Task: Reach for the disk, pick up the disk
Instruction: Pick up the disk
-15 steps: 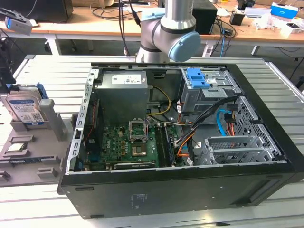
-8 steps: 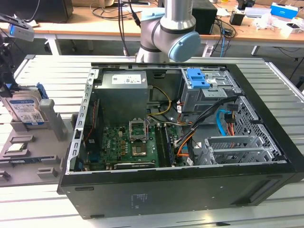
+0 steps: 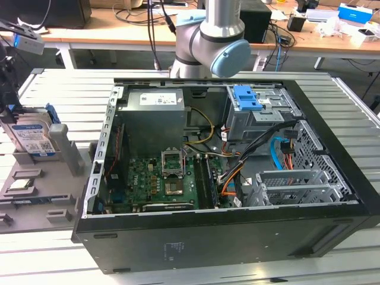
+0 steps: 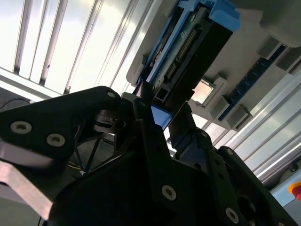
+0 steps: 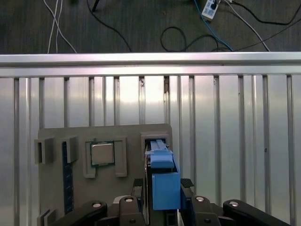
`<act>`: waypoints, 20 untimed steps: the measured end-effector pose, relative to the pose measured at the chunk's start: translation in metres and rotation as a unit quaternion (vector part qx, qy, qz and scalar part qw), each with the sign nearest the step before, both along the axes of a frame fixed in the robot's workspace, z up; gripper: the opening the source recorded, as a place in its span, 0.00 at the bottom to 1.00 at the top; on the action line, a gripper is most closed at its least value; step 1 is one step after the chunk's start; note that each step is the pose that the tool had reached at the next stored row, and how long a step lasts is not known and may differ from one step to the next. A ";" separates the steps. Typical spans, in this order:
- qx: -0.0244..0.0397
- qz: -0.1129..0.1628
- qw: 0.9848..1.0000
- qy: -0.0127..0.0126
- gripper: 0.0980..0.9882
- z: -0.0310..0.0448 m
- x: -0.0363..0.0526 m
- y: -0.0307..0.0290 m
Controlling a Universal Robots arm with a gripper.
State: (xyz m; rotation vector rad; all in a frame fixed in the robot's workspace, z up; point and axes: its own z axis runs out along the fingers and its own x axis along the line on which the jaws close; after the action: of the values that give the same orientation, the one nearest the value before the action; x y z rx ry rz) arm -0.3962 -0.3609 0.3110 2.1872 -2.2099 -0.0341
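The gripper [image 5: 162,188] straddles the upright disk [image 5: 164,169], its fingers [image 5: 186,184] spread to either side. Just beside it, a square chip [image 5: 102,154] sits in the grey holder [image 5: 131,134] on a slatted table [image 5: 235,141].

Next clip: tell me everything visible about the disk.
The disk is a flat, silver-grey metal drive with a white-and-blue label on its broad face and blue plastic rails along its sides. It stands upright on edge in a slot of the grey holder, at the exterior view's left, outside the open computer case. In the first wrist view a blue rail faces the camera and the hand is close over its upper edge; contact cannot be told.
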 end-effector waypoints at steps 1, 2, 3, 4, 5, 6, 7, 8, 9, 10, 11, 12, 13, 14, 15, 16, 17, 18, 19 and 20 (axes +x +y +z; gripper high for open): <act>0.000 0.000 1.000 0.000 0.36 -0.0016 0.0000 0.0000; 0.000 0.000 1.000 0.000 0.36 -0.0028 0.0000 0.0000; 0.000 0.000 1.000 0.000 0.36 -0.0038 0.0000 0.0000; 0.000 0.000 1.000 0.000 0.36 -0.0052 0.0000 0.0000; 0.000 0.000 1.000 0.000 0.36 -0.0061 0.0000 0.0000; 0.000 0.000 1.000 0.000 0.36 -0.0072 0.0000 0.0000; 0.000 0.000 1.000 0.000 0.36 -0.0081 0.0000 0.0000; 0.000 0.000 1.000 0.000 0.36 -0.0090 0.0000 0.0000; 0.000 0.000 1.000 0.000 0.36 -0.0101 0.0000 0.0000; 0.000 0.000 1.000 0.000 0.36 -0.0119 0.0000 0.0000; 0.000 0.000 1.000 0.000 0.36 -0.0146 0.0000 0.0000; 0.000 0.000 1.000 0.000 0.36 -0.0162 0.0000 0.0000; 0.000 0.000 1.000 0.000 0.36 -0.0172 0.0000 0.0000; 0.000 0.000 1.000 0.000 0.36 -0.0183 0.0000 0.0000; 0.000 0.000 1.000 0.000 0.36 -0.0187 0.0000 0.0000; 0.000 0.000 1.000 0.000 0.36 -0.0187 0.0000 0.0000; 0.000 0.000 1.000 0.000 0.36 -0.0188 0.0000 0.0000; 0.000 0.000 1.000 0.000 0.36 -0.0188 0.0000 0.0000; 0.000 0.000 1.000 0.000 0.36 -0.0189 0.0000 0.0000; 0.000 0.000 1.000 0.000 0.36 -0.0189 0.0000 0.0000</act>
State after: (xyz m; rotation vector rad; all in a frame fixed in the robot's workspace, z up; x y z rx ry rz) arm -0.3961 -0.3610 0.2921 2.1872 -2.2098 -0.0340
